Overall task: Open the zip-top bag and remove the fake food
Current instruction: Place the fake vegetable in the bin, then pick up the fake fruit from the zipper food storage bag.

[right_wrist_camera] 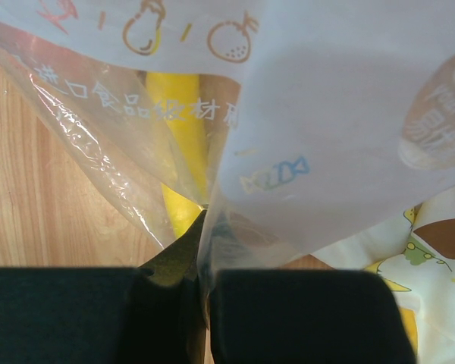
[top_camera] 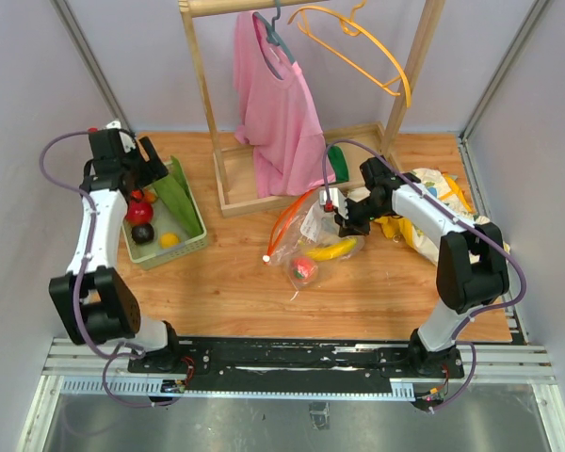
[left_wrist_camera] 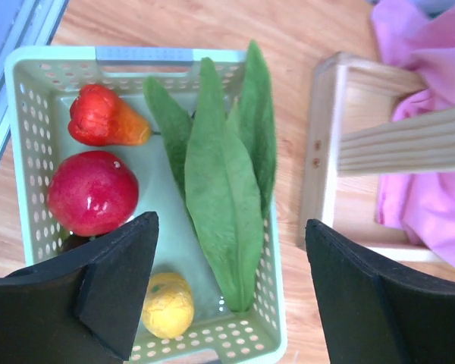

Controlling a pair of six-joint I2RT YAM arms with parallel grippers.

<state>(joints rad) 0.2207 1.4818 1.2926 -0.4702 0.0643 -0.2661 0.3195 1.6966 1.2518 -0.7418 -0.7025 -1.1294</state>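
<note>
Zip-top bag (top_camera: 313, 235) mid-table, film pinched in closed right gripper (right_wrist_camera: 206, 284), fake food (top_camera: 335, 250) inside; left gripper (left_wrist_camera: 227, 250) spread wide, empty, above green tray (left_wrist_camera: 19, 152); advised: firm pinch, slow lift, mouth kept tipped downward for pieces to slide out.

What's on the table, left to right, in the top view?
pale green tray → zip-top bag → dinosaur-print cloth. The pink shirt and wooden rack are skipped because they overlap the bag's span.
</note>
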